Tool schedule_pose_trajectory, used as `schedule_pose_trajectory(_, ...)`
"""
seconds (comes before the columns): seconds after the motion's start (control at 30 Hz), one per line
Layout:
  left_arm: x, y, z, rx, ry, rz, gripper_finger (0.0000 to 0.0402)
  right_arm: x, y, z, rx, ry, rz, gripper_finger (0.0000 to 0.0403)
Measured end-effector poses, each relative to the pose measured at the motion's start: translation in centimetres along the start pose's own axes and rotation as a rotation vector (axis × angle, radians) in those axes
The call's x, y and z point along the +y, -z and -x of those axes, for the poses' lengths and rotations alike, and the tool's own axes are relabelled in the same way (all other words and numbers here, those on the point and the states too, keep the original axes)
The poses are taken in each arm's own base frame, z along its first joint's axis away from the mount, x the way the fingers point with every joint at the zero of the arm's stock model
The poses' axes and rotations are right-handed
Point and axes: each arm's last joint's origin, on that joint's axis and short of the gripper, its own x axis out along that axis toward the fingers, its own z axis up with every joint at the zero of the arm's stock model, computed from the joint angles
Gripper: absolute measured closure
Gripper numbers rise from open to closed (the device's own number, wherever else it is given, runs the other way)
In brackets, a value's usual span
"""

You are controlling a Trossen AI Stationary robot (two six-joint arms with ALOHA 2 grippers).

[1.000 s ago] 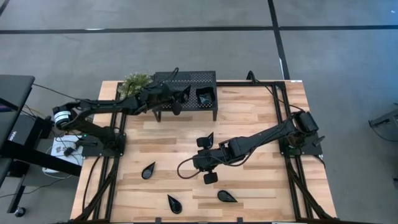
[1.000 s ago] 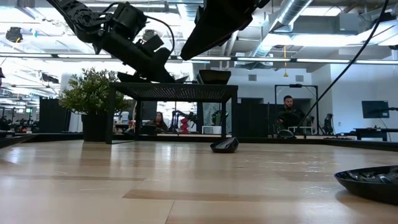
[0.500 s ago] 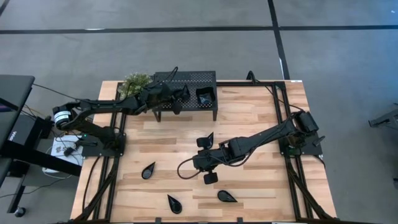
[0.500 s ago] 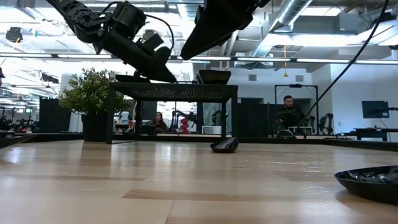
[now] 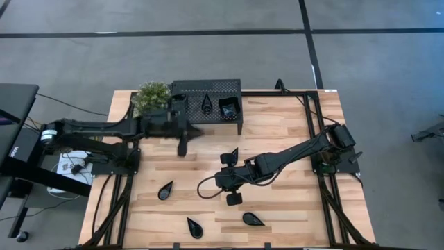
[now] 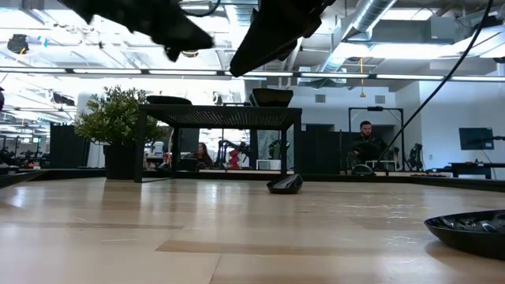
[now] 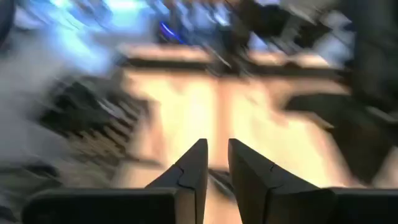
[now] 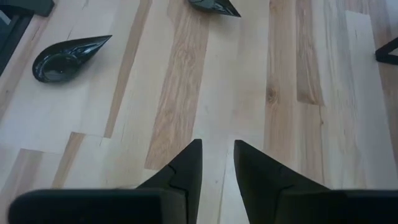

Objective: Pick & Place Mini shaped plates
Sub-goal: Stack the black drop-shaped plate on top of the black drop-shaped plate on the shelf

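Note:
Three mini shaped plates rest on top of the black perforated rack [image 5: 207, 90]: a teardrop one, a squarish one and a rounded one at the left end. Other glossy black plates lie on the table: teardrops [image 5: 165, 190], [image 5: 194, 226], [image 5: 253, 219], and one by the right arm [image 5: 229, 156]. My left gripper [image 7: 217, 144] is open and empty, raised in front of the rack's left part [image 5: 189, 130]. My right gripper [image 8: 217, 144] hovers open and empty over bare wood at mid-table [image 5: 220, 182], slanting down toward two teardrops [image 8: 62, 56], [image 8: 214, 5].
A green potted plant [image 5: 151, 94] stands at the rack's left end. Black frame rails [image 5: 132, 173] run along the table's left and right sides. In the low view people sit in the room behind the table [image 6: 364, 142]. Bare wood lies between the scattered plates.
My left gripper has let go of the teardrop plate, which now rests on the rack's top. The gripper has drawn back from the rack toward the table's left and near side, rising and levelling out as it went. My right arm has kept still.

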Motion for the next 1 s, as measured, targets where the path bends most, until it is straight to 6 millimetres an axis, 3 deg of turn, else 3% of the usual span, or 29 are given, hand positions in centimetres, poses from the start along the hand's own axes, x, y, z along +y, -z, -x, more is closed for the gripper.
schedule_pose_trajectory(0.23,-6.2,2.6,1.8,0.323,0.251,0.095,0.0335,0.0,0.1,-0.2,0.003,0.000,0.001,0.0316)
schedule_pose_trajectory(0.47,-10.0,5.2,3.3,0.565,0.271,0.040,0.0334,-0.1,0.0,-0.2,-0.001,0.003,0.031,0.0316)
schedule_pose_trajectory(0.73,-9.9,9.4,4.4,0.844,0.077,0.198,0.0333,-1.2,-0.1,-0.4,0.001,0.022,0.135,0.0316)
schedule_pose_trajectory(0.87,-9.4,12.4,4.9,0.953,0.030,0.274,0.0333,-2.5,-0.1,-0.6,0.005,0.042,0.177,0.0316)
schedule_pose_trajectory(1.0,-9.2,13.9,5.2,1.007,0.017,0.349,0.0333,-4.2,-0.1,-0.8,0.012,0.070,0.150,0.0316)
